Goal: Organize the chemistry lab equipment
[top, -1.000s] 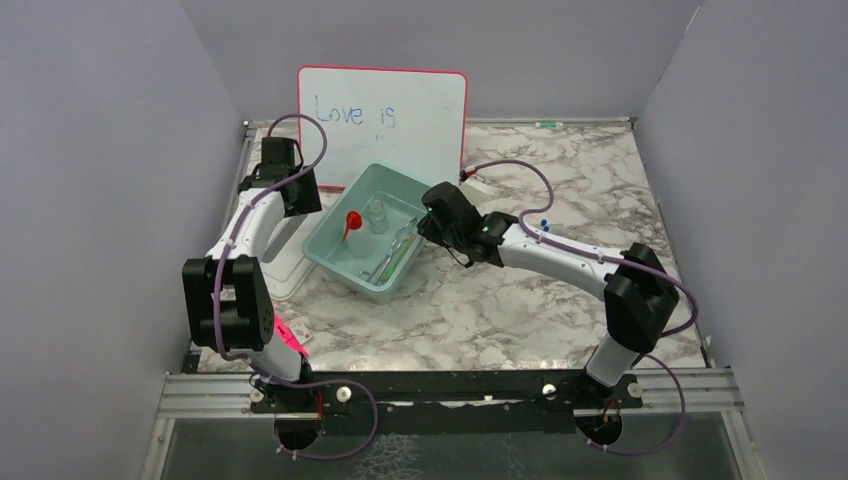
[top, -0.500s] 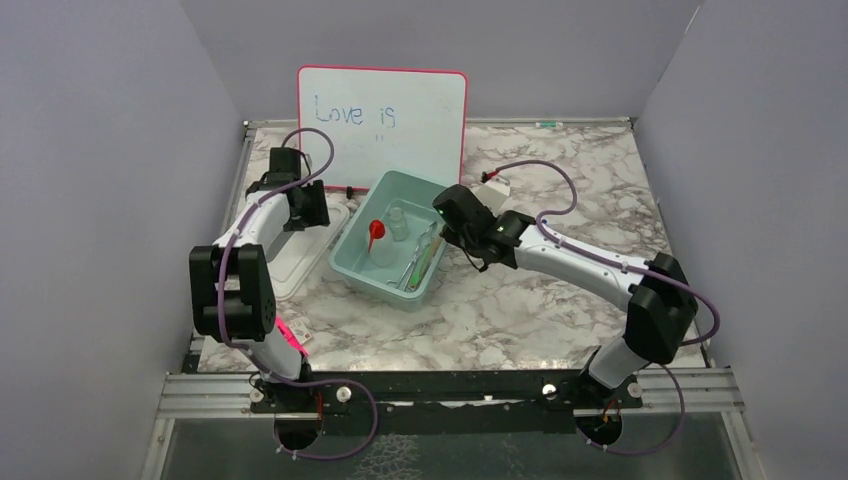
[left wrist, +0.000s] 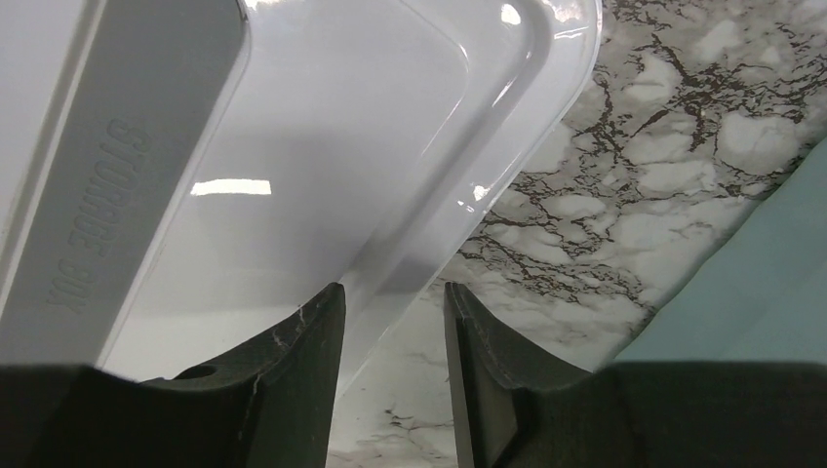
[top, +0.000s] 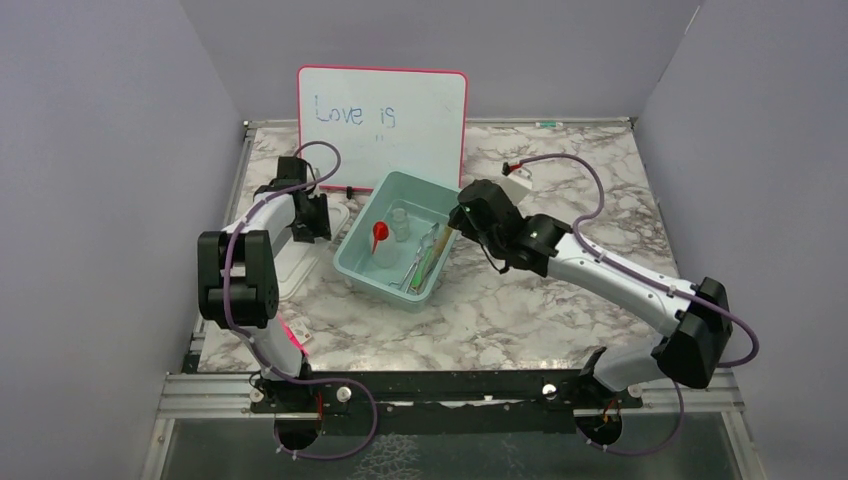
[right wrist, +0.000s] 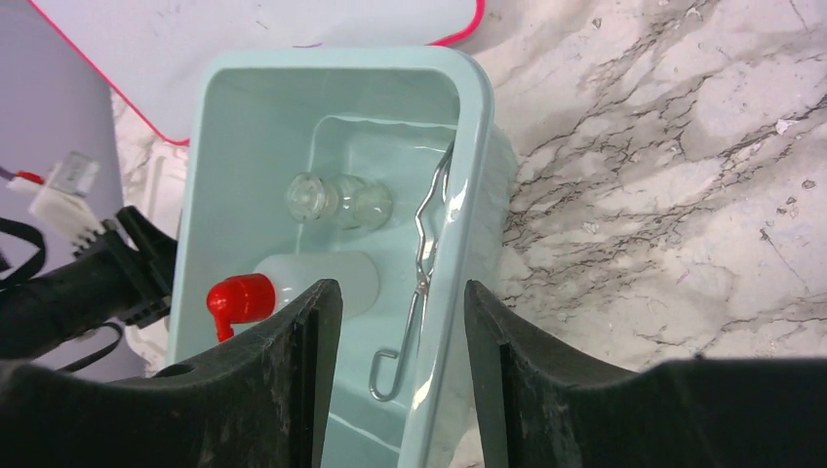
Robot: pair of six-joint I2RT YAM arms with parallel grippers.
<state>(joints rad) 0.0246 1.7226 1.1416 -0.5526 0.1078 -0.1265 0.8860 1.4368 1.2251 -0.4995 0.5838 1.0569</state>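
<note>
Here: marble tabletop (top: 520, 310), lilac walls (top: 90, 150); left jaws apart, right jaws apart above teal tub's edge.

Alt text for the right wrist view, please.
A teal bin on a marble table holds a glass flask, a white squeeze bottle with red nozzle and metal tongs. The open right hand hovers above its side wall; a pink-framed whiteboard shows at top.

Plain lavender walls (top: 100, 150) close in a grey-veined marble surface (top: 520, 320); a pink-framed whiteboard (top: 420, 100) leans against the back wall.
</note>
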